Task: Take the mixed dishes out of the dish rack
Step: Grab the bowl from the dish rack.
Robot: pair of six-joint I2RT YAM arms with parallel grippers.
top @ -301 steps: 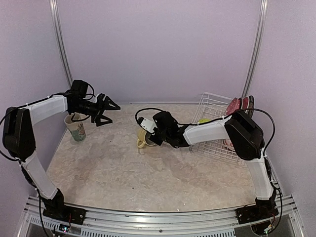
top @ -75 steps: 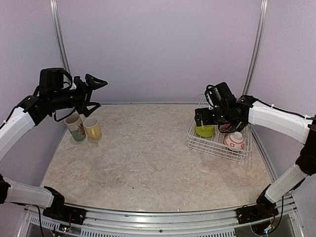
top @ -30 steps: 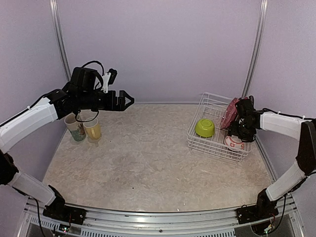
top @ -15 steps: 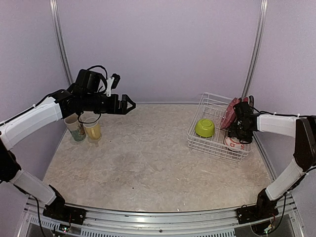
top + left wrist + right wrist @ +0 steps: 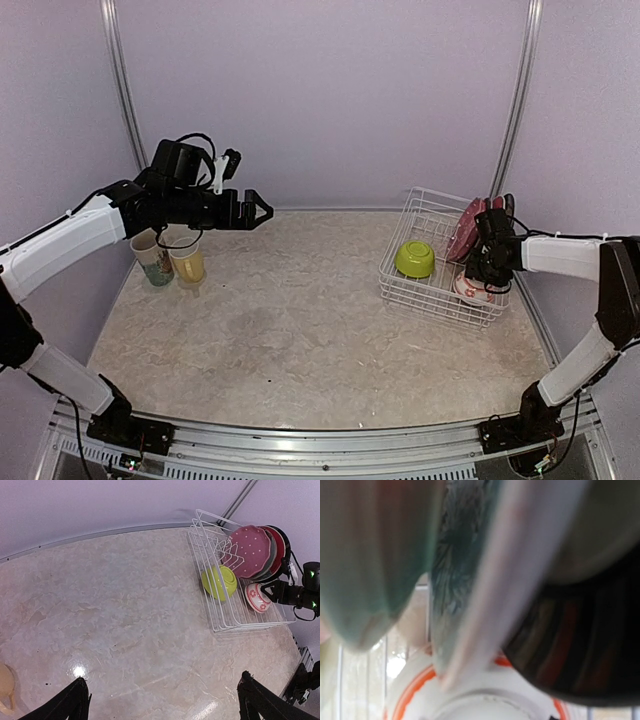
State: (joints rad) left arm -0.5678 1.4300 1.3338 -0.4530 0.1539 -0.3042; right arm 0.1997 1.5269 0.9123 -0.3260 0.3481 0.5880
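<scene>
No legible text or labels anywhere.

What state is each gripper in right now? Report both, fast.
Left gripper: open, holding nothing.
Right gripper: at least partly open, cannot tell how far or whether it is moving; its fingers are down in the dish rack.

Left claw (image 5: 258, 211) gapes (aloft); right claw (image 5: 488, 264) low.

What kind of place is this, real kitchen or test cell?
Likely a lab test cell: plain purple walls, a table with a dish rack, a mug and a cup, robot arms bolted to a metal rail at its edge.
</scene>
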